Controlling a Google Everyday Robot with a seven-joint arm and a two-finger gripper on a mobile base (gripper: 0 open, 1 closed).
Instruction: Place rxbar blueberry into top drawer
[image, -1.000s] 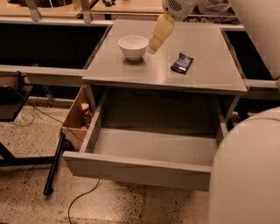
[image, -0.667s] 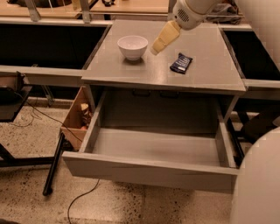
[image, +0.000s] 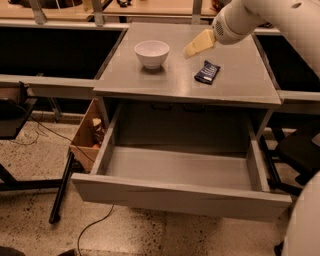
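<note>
The rxbar blueberry (image: 207, 72) is a small dark navy bar lying flat on the grey table top (image: 165, 80), right of centre. The gripper (image: 191, 49) hangs above the table, up and to the left of the bar and right of the white bowl (image: 152, 53), not touching either. The top drawer (image: 180, 192) is pulled wide open below the table, and nothing shows inside it.
An open wooden box (image: 89, 131) stands on the floor left of the drawer. A black stand leg (image: 61, 192) and a cable (image: 95, 225) lie on the speckled floor. The robot's white body (image: 305, 220) fills the right edge. Dark shelving flanks the table.
The arm has swung to the right and come down a little, uncovering the drawer's right side. The gripper has shifted slightly right above the table. The bar and bowl have not moved.
</note>
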